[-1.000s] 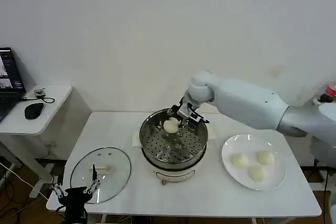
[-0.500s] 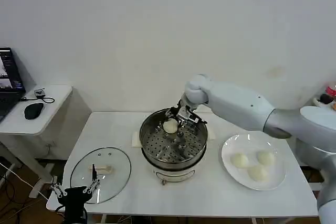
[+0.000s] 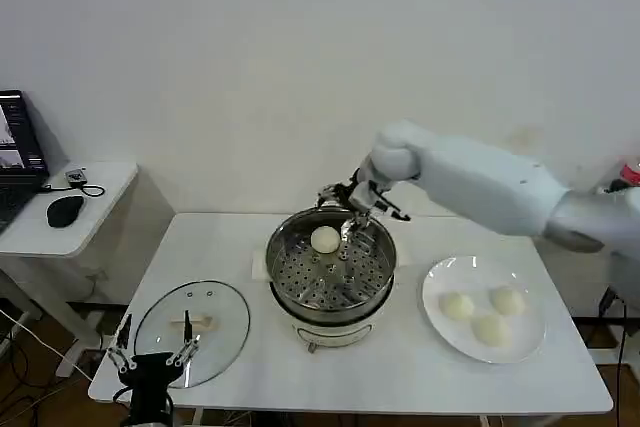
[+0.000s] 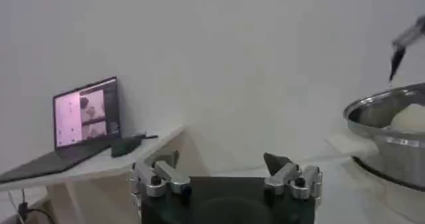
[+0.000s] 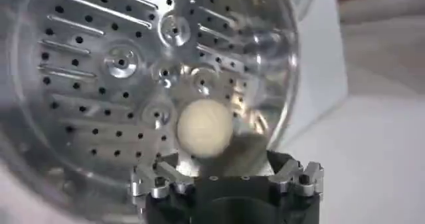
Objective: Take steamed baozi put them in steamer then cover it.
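One baozi (image 3: 325, 239) sits loose on the perforated tray at the far side of the steamer (image 3: 331, 269), nothing gripping it. Right gripper (image 3: 361, 205) hangs over the steamer's far rim just above that bun, fingers spread apart and empty; the right arm reaches in from the right side, forearm angled down across the back of the table (image 3: 400, 367). Right wrist view: the bun (image 5: 204, 128) lies on the tray holes just ahead of the parted fingers (image 5: 154, 179).

Three more baozi (image 3: 485, 314) on the white plate (image 3: 435, 319), right of the steamer. Glass lid (image 3: 215, 332) lies flat at the table's near left.

Left gripper (image 3: 152, 365) is parked well above the near left table edge, by the lid, fingers apart.

No readable labels.
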Available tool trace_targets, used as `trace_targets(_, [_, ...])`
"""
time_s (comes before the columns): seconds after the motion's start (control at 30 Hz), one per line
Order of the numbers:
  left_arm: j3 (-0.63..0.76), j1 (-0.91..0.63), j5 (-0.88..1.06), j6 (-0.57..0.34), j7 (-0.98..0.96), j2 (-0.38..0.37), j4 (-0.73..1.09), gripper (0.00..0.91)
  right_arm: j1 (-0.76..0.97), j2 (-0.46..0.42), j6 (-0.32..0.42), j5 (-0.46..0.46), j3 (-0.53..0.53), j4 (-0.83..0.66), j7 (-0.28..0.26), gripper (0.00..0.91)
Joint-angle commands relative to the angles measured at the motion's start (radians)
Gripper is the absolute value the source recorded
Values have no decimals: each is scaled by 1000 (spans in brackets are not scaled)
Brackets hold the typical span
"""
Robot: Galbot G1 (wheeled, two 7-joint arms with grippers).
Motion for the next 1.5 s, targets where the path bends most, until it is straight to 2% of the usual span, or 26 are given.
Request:
trace_targets(0.03, [7,-14,0,19,42,18,-2,907,96,-269,-181,85,-22,189,-11,907])
trace_targets(0.07, [11,-25,2,23,56,23,2,907,91,-340,-205,74,-19,211,-9,907])
trace_targets(0.17, [24,-49,11,26,75,32,19,907,70,-483,-247,82,-15,260,-12,907])
trace_targets(0.3, [36,-69,19,24,95,42,41,907,24,-608,-302,80,-26,322,-24,907])
trace_targets(0.43, [25,-78,12,24,110,62,45,907,-30,-684,-392,50,-45,355,-45,907])
trace_targets(0.57, [5,-80,-17,31,115,82,25,907,-162,-708,-412,39,18,364,-59,907])
trace_targets(0.8, [-29,-86,-85,61,90,89,13,907,-444,-679,-439,28,210,355,-42,907])
trace_targets(0.83, [-34,-88,-111,75,87,88,10,907,-511,-661,-443,19,252,342,-39,907])
trace_targets(0.9, [-42,-87,-170,98,90,89,1,907,-552,-635,-449,16,260,323,-32,907])
trace_targets(1.0, [-51,-78,-164,108,107,91,-7,907,-640,-580,-453,-18,334,269,-28,907])
trace_targets(1.27, [-65,-62,-145,108,116,84,-24,907,-699,-448,-453,-28,378,123,6,907])
trace_targets(1.5, [-71,-57,-127,105,117,78,-18,907,-674,-357,-438,-17,373,17,5,907])
